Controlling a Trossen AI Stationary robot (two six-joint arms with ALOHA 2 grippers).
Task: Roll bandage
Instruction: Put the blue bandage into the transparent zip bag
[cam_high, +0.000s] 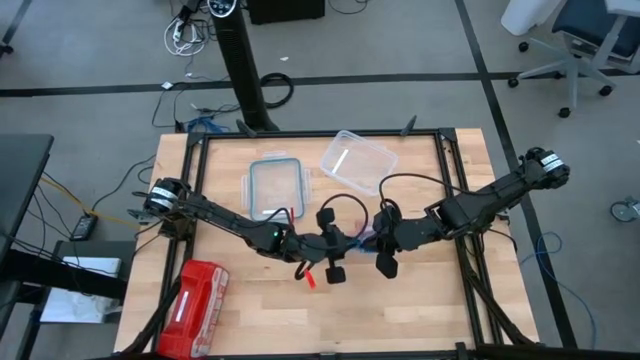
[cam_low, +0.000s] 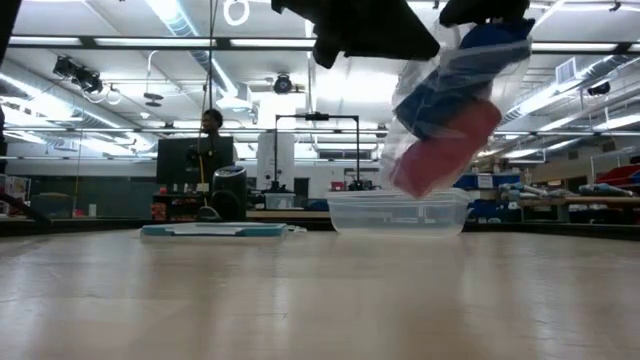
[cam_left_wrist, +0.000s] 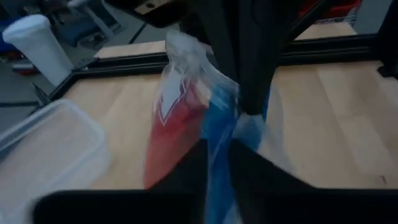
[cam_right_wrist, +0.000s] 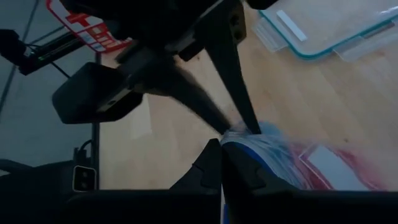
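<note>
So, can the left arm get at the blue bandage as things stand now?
Probably not directly. The bandage sits inside a clear plastic bag with a red roll, held up above the table. The right gripper pinches the bag itself, and the left gripper is still closing around it.

Two dark arms work over one wooden table, each ending in one gripper: the left gripper and the right gripper. One clear plastic bag hangs between them; inside it sit one blue bandage and what looks like one red-pink roll, though blur could hide a second. One clear container and one teal-rimmed lid lie on the table. One red pouch lies near the front left corner. One person stands in the room behind.
</note>
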